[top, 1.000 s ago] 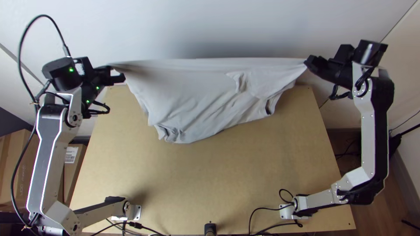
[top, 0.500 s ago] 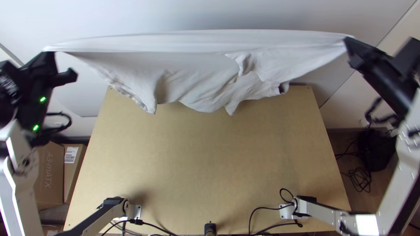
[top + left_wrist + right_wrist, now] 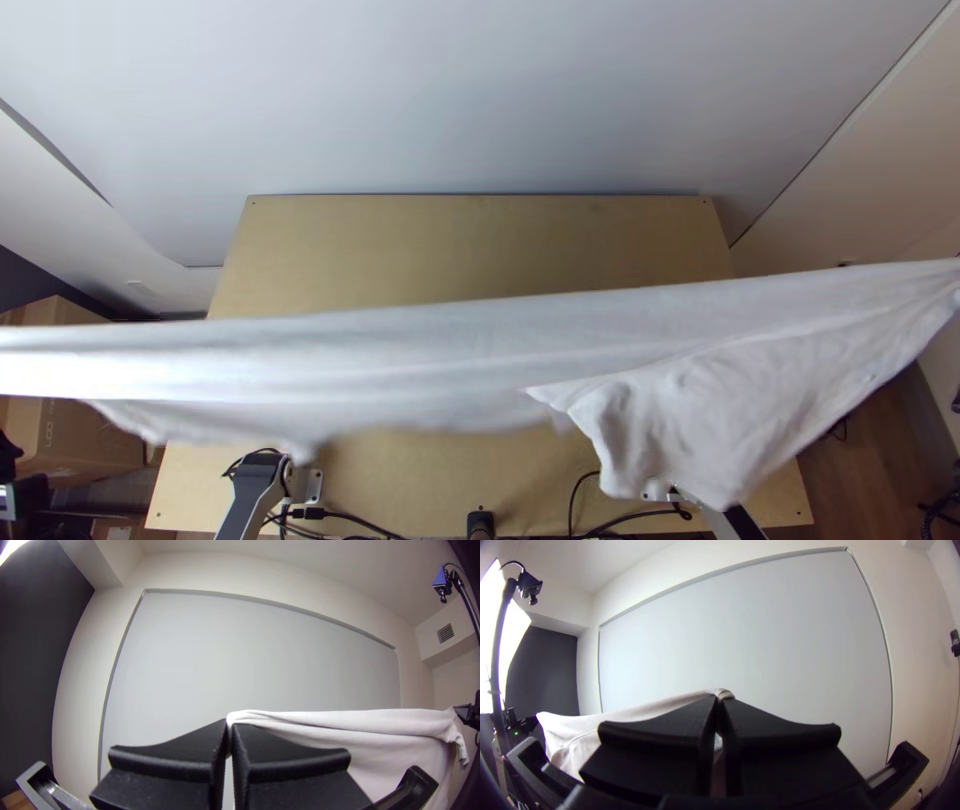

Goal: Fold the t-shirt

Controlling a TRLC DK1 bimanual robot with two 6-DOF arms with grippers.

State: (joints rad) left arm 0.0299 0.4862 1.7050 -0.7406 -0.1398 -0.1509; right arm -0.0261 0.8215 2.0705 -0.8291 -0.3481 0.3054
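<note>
Noting black cables (image 3: 350, 522) along the near edge of the light wooden table (image 3: 480, 250); brown cardboard box (image 3: 75, 435) past its left side. White cloth t-shirt (image 3: 400, 350) is stretched wide above the table, blocking sight of a broad band of it; a drooping, crumpled part overlaps the right arm's base (image 3: 655, 491). Left gripper (image 3: 230, 729): flat black fingers pressed together, pinching one end of the shirt. Right gripper (image 3: 719, 701): fingers likewise clamped on the opposite end.
</note>
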